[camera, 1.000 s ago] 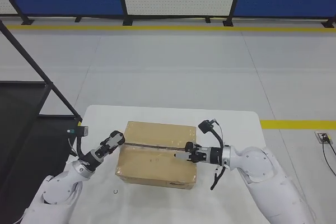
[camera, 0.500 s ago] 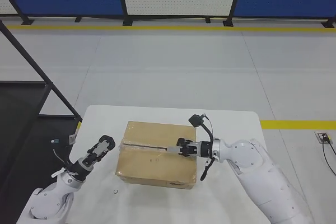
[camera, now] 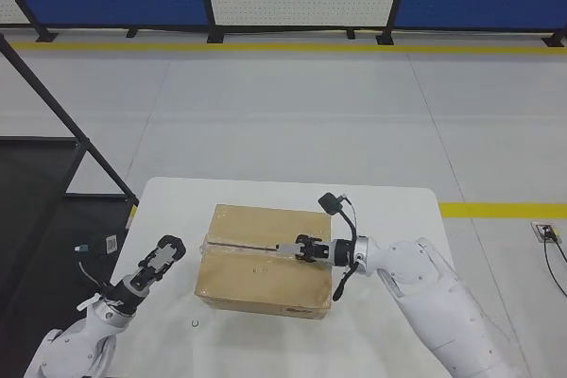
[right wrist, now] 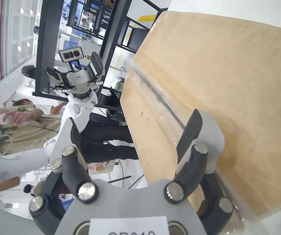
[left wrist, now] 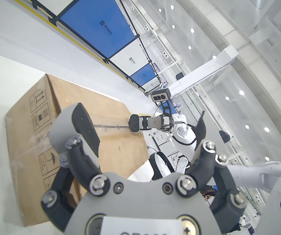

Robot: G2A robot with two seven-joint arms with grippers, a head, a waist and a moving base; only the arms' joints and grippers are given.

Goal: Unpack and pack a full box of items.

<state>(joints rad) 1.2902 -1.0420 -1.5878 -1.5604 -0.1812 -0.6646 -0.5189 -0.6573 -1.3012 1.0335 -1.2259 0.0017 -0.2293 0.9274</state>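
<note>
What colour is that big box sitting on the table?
Plain brown cardboard box, sealed with clear tape; the top view shows it best.

The box (camera: 265, 265) is matt brown cardboard, its top seam sealed with glossy, slightly crinkled clear tape (right wrist: 151, 91). The desk (camera: 397, 203) is smooth, white and matt. The left gripper (camera: 167, 249) has pale grey smooth plastic fingers faced with dull black, finely textured pads (left wrist: 85, 125), and shiny metal screws (left wrist: 98, 183) on a matt grey plate.
</note>
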